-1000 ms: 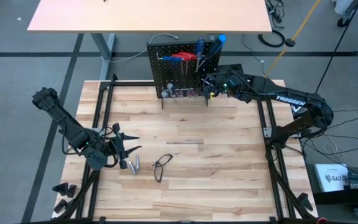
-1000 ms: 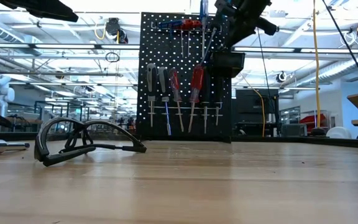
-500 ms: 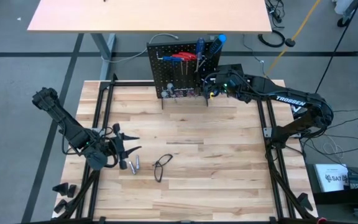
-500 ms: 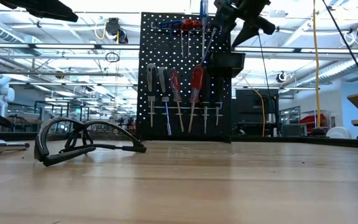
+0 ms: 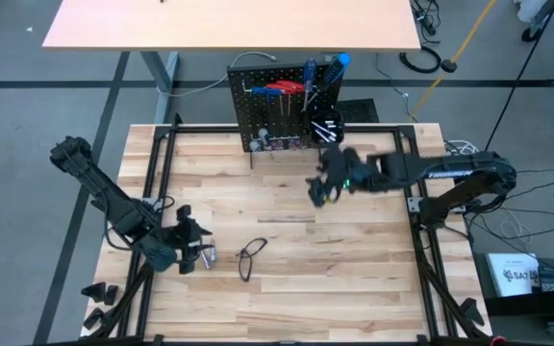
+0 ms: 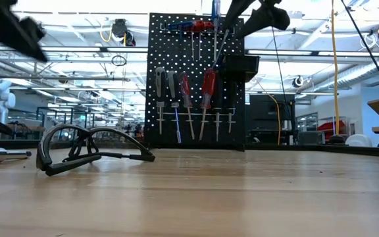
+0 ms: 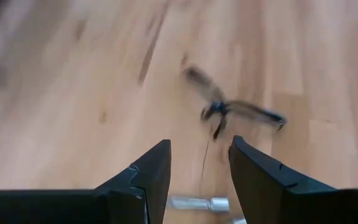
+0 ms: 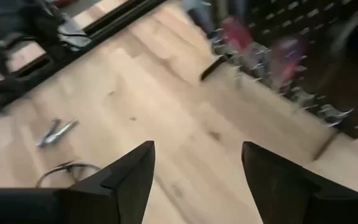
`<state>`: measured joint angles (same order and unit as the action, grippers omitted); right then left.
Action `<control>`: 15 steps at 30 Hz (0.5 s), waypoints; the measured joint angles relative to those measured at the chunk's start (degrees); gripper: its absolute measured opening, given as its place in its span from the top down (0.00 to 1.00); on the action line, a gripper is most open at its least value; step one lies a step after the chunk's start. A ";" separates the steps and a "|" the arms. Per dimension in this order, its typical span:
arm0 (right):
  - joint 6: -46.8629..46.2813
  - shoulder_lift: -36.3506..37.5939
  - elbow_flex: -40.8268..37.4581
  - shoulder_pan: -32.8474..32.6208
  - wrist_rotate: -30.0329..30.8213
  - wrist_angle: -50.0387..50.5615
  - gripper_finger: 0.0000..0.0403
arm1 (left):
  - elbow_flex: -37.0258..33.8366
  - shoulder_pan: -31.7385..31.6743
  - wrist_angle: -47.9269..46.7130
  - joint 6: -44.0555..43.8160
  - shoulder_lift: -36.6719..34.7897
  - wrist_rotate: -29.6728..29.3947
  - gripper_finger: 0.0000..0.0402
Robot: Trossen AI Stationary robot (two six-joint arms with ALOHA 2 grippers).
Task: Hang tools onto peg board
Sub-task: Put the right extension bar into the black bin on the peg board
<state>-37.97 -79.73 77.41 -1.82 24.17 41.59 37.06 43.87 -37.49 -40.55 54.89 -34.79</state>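
Hanging on the peg board (image 5: 282, 108) at the far edge of the tabletop (image 5: 354, 269) are most of the tools: red-handled and blue-handled screwdrivers on its hooks, with silver metal pieces in the small black bin (image 6: 242, 68) at its side, where each stays visible and easy to reach. The right pincer (image 5: 320, 187) floats above the tabletop just in front of the board, fingers spread wide and empty, presumably free for another pickup. The left pincer (image 7: 199, 171) hovers low near the front left, also wide and holding nothing, aimed toward the silver bits (image 5: 200, 255) just beneath it. The black-framed glasses lie beside those bits, well apart from the board. These last loose pieces seem to be what remains.
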 joint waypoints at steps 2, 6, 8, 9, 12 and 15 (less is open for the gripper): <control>-2.80 0.03 -2.69 -3.70 2.87 -3.34 0.42 | 0.00 -0.42 -2.39 -10.81 1.86 0.90 0.59; -7.59 0.01 -10.89 -10.05 8.75 -14.12 0.42 | 0.00 -1.39 -2.53 -28.56 6.54 3.50 0.59; -8.49 -0.01 -15.49 -11.91 8.39 -21.11 0.42 | 0.00 -1.81 -1.46 -32.75 9.22 4.50 0.59; -9.25 -0.04 -17.85 -12.67 8.38 -24.35 0.42 | 0.00 -1.97 -1.10 -34.40 10.70 4.63 0.59; -13.05 -0.04 -23.75 -14.30 8.09 -32.88 0.42 | 0.00 -2.54 -0.95 -39.21 15.34 4.72 0.59; -14.89 -0.04 -27.38 -15.11 5.46 -37.45 0.42 | 0.00 -2.91 -0.85 -43.34 19.46 4.75 0.59</control>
<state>-52.87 -79.77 50.03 -16.93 29.63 4.14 37.06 40.96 -38.34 -83.88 74.35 -30.04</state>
